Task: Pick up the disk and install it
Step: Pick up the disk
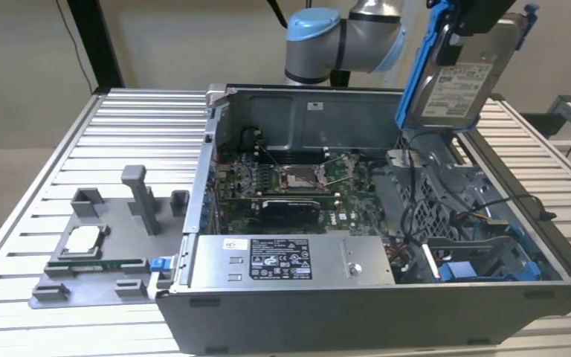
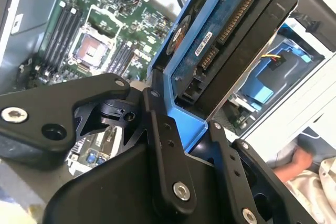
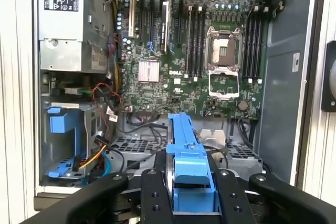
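- Gripper (image 3: 191,190) fingers (image 3: 153,195) pinch the disk (image 1: 459,82) by its blue carrier — tilted, high above the open case (image 1: 265,312), toward the exterior view's right.
- Judgement: carry it square to the blue bay (image 1: 489,264) — clear of the loose cables (image 1: 508,204).

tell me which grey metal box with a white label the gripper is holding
The flat silver-grey metal disk in its bright blue plastic carrier frame, clamped by the gripper above the open case; the bigger grey power-supply box lies inside it.
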Tool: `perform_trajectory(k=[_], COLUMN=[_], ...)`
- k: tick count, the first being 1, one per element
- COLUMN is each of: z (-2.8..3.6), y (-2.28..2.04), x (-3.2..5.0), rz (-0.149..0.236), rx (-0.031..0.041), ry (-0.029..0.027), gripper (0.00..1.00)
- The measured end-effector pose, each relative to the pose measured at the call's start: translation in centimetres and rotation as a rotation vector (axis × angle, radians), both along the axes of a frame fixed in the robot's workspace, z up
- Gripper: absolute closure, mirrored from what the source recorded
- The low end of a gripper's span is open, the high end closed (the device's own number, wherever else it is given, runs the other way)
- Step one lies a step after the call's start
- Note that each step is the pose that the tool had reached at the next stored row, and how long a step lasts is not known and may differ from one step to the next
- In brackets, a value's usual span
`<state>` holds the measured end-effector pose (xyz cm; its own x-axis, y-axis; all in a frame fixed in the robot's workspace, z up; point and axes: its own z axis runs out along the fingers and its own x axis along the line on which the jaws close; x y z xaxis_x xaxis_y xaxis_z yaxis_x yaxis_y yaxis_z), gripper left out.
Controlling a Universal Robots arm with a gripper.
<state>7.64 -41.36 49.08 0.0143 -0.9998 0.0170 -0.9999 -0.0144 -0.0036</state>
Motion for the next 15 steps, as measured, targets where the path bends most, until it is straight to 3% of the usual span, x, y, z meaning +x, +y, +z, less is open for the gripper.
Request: perform_trajectory(k=[15], z=[0.00], y=[-3.39], x=[0.61], rz=[0.000], rx=[0.0038], ry=[0.0060], gripper=[1.00])
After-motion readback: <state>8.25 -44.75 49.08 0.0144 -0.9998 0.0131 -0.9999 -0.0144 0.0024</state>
